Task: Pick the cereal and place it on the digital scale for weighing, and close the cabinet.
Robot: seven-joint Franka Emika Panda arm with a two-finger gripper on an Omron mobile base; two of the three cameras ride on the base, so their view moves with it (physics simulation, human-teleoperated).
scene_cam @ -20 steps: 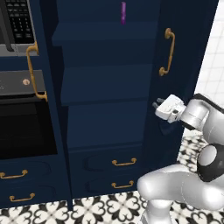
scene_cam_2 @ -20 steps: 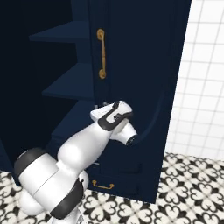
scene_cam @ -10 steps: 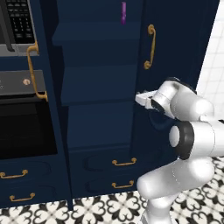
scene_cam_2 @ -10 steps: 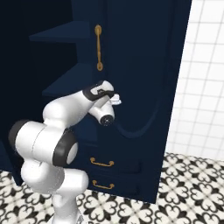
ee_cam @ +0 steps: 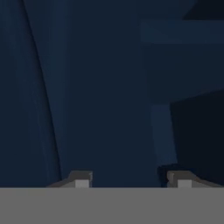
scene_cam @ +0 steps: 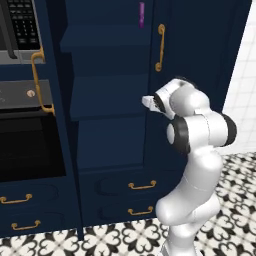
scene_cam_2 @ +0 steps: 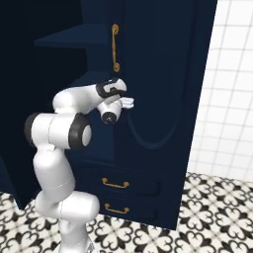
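Two grey fingertips of the end effector stand apart in the hand view with nothing between them, right up against the navy door of the cabinet. In the left base view the end effector sits at the door's leading edge, below its brass handle. That right door stands partly swung in; the left door hangs open with its own brass handle. Dark shelves show between them. Farther up, a slim purple packet stands on a high shelf. A black oven sits left, and brass-handled drawers lie below.
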